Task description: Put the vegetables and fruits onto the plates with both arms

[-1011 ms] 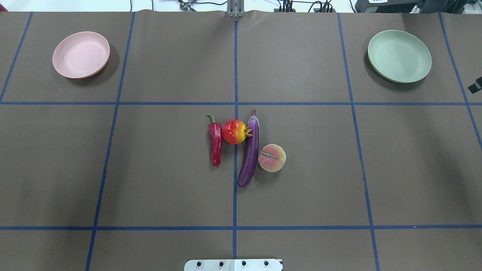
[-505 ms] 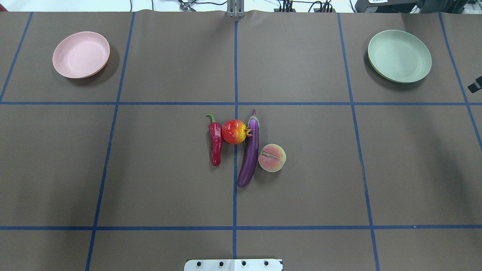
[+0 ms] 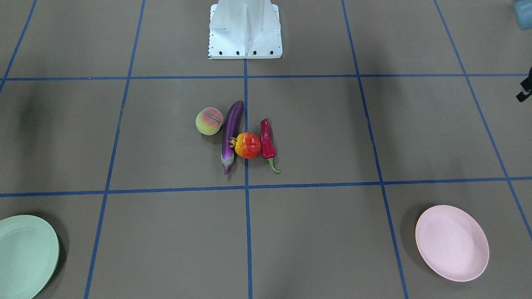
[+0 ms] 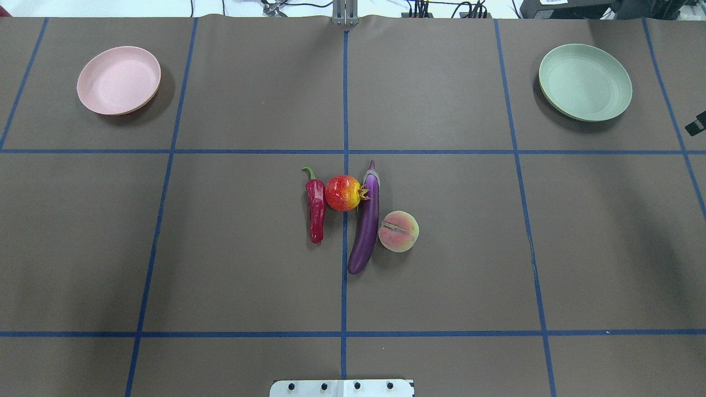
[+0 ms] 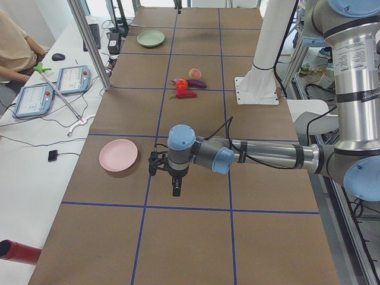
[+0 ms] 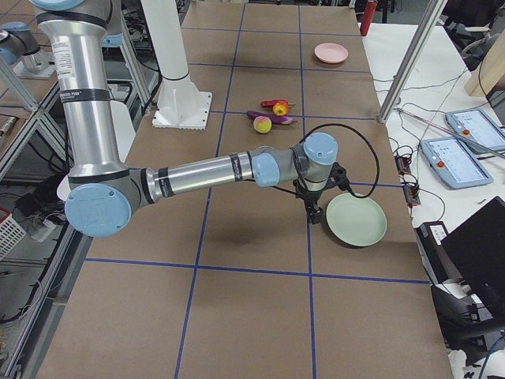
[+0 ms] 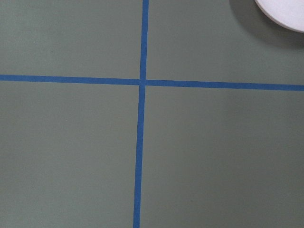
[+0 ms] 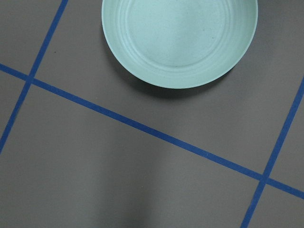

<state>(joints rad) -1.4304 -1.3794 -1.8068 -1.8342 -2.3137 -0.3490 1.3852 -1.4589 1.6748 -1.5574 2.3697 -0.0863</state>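
- pink plate (image 4: 118,80), left gripper (image 5: 172,181): far left of the eggplant (image 4: 365,220); it is wide open.
- chili (image 4: 316,205), red round fruit (image 4: 342,193): just left of the eggplant, with the fruit touching it.
- peach (image 4: 398,231): touching the eggplant's right side.
- green plate (image 4: 585,82), right gripper (image 6: 316,209): far right of the eggplant; it is open, can't tell how wide.

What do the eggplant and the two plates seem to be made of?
Eggplant: probably moulded plastic, glossy; bright highlights run along its purple skin. Pink plate and green plate: matte, perhaps plastic or a fibre composite; even dull colour, no glare. The exact material stays uncertain.
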